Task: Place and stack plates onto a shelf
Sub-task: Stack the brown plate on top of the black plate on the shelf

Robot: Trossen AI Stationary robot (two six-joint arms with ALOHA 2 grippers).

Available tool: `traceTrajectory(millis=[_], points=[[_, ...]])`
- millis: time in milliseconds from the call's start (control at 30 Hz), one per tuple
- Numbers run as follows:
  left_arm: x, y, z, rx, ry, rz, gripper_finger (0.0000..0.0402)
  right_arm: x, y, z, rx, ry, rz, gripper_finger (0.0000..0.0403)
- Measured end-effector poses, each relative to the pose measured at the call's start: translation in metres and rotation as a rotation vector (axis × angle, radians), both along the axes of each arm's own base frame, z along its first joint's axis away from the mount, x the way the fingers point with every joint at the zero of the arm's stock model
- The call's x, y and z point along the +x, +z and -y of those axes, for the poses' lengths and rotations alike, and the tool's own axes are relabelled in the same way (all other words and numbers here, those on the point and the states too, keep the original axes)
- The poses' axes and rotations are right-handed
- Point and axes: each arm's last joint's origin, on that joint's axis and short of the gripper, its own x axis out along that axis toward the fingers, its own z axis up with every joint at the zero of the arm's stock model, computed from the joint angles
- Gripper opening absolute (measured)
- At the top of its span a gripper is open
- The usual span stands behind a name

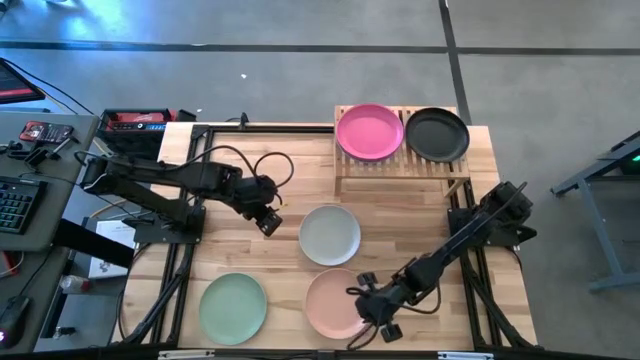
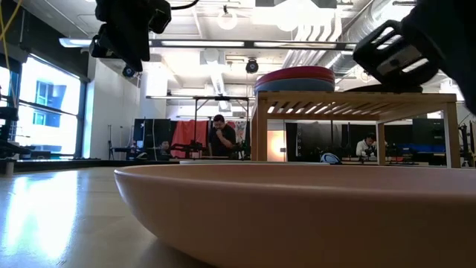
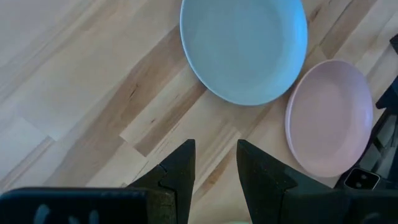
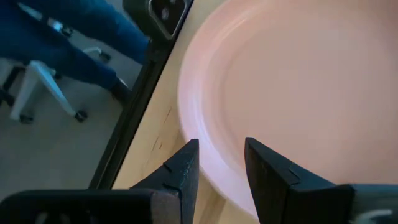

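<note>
Near the front edge of the table, the right gripper (image 1: 383, 322) hovered with fingers parted and empty at the rim of the peach-pink plate (image 1: 335, 302), which looked light, stiff and shallow, best pinched at its thin lip. Three plates lay loose (peach-pink, the mint green plate (image 1: 232, 306) beside it, the off-white plate (image 1: 329, 235) mid-table); the left gripper (image 1: 266, 221), also parted and empty, hung beside the off-white one. On the shelf (image 1: 400, 172) at the far edge sat the magenta plate (image 1: 369, 131), seemingly topping a stack, beside the black plate (image 1: 437, 134).

No text, label, brand, number or sign is readable in any of the four views
</note>
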Motion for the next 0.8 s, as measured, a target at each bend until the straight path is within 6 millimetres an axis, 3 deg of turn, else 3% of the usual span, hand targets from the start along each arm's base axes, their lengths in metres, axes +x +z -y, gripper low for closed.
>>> traceTrajectory(millis=[233,800], points=[[0.0,0.0,0.005,0.001,-0.015,0.001,0.0106,-0.005,0.0,-0.006,-0.065,0.067,0.05,0.011],[0.0,0.0,0.003,0.035,0.027,0.007,0.0106,-0.009,-0.022,-0.022,-0.179,0.181,0.106,0.011]])
